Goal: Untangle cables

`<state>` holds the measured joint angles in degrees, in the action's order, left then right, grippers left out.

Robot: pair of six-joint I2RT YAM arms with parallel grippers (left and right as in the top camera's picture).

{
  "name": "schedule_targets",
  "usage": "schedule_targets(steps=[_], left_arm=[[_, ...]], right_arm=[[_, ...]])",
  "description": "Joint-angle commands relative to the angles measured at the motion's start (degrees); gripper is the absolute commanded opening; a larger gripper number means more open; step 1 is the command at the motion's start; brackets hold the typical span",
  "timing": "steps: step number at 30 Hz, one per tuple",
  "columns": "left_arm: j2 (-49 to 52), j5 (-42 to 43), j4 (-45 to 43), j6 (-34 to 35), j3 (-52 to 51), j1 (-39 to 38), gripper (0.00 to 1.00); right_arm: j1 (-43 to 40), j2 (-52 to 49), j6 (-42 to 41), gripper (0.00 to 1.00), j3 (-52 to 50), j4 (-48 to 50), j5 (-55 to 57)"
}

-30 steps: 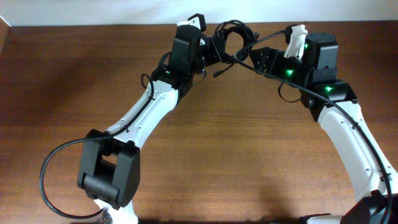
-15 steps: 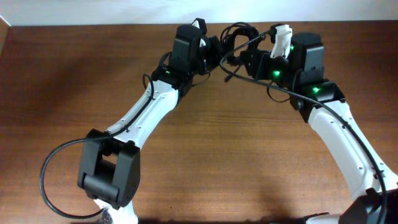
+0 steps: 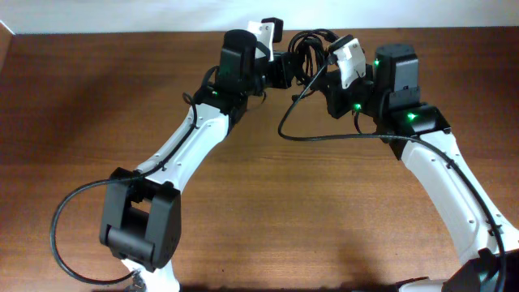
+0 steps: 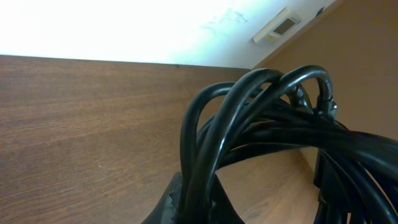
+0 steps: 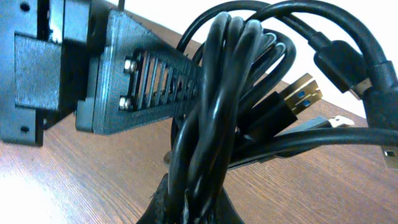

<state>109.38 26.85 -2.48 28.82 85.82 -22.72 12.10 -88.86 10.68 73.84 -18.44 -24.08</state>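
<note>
The cables [image 3: 306, 47] are a coil of black cords held above the far middle of the table, between my two grippers. My left gripper [image 3: 285, 66] comes at it from the left and is shut on several strands [image 4: 205, 155]. From the right, my right gripper [image 3: 323, 75] is shut on a twisted group of strands [image 5: 211, 124]. Gold and silver USB plugs [image 5: 303, 94] stick out of the coil. The right wrist camera's own cable droops in a long loop toward the table. The left gripper's ribbed finger [image 5: 149, 90] shows just behind the coil.
The brown wooden table [image 3: 324, 211] spreads out below both arms. A white wall [image 4: 124, 25] runs along its far edge. The thick arm cable [image 3: 69, 211] loops near the left arm's base.
My right gripper has moved left to the coil and shut on it. The right wrist camera's cable has dropped into a lower loop below the coil. The left gripper keeps its grip, shifted slightly.
</note>
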Motion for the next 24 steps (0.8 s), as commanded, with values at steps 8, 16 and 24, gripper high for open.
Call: schedule_targets(steps=[8, 16, 24], left_arm=[[-2.1, -2.8, -0.3, -4.5, 0.6, 1.5, 0.0], [-2.1, 12.5, -3.3, -5.8, 0.6, 1.5, 0.0], [-2.1, 33.7, -10.1, -9.4, 0.6, 1.9, 0.0]], right_arm=[[-0.6, -0.5, -5.5, 0.94, -0.1, 1.3, 9.8], [-0.6, -0.3, -13.1, 0.97, -0.1, 0.5, 21.5], [-1.7, -0.4, -12.7, 0.98, -0.2, -4.8, 38.0]])
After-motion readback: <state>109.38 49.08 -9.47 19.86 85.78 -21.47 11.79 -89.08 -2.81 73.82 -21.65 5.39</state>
